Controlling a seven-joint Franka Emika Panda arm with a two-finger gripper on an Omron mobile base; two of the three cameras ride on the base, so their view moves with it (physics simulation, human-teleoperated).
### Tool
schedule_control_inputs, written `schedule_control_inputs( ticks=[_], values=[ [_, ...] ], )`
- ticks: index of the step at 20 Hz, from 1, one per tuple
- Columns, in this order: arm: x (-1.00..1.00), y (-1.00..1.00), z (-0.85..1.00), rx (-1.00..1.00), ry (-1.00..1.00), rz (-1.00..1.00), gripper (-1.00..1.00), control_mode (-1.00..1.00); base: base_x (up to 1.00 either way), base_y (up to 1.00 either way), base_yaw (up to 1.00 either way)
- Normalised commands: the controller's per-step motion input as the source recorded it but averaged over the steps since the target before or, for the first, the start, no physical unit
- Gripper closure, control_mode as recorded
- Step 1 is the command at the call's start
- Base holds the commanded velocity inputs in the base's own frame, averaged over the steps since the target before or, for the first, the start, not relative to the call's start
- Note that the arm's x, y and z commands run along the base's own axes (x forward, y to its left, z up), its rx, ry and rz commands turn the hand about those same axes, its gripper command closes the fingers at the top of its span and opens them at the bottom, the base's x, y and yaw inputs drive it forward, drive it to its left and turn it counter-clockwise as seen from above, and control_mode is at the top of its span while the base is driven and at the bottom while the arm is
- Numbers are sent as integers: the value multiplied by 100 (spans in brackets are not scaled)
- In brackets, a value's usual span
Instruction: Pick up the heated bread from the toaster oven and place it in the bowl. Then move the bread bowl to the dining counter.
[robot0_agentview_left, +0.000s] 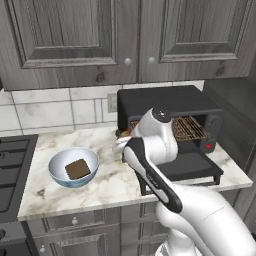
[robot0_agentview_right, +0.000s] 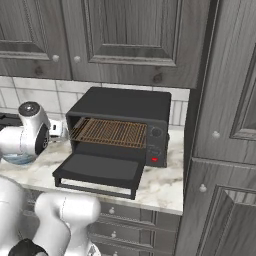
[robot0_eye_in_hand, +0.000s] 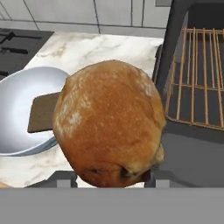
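- Marble surface (robot0_agentview_left: 107, 185) carries toaster oven (robot0_agentview_right: 120, 107), door dropped, wire rack (robot0_agentview_right: 110, 132) bare.
- My tool (robot0_eye_in_hand: 114, 175) grips heated bread (robot0_eye_in_hand: 109, 127), up off the surface, left of oven opening.
- Bowl (robot0_agentview_left: 57, 170) sits left of oven; flat dark brown square (robot0_agentview_left: 78, 169) inside.

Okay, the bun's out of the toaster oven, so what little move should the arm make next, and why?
Probably carry the bun a little further toward the bowl before releasing. The hand view shows the bun filling the space between the jaws, with the bowl off to one side, not under it. The rack of the toaster oven is bare and a flat brown piece lies in the bowl.
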Motion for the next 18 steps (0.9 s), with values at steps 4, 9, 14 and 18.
schedule_control_inputs(
  ticks=[4,9,14,18],
  values=[
    [41,100,-9,0,19,21,100,-100,0,0,0],
    [58,100,-56,-5,21,18,100,-100,0,0,0],
    [60,99,-74,-9,10,9,100,-100,0,0,0],
    [49,82,-50,-9,-2,1,100,-100,0,0,0]
  ],
)
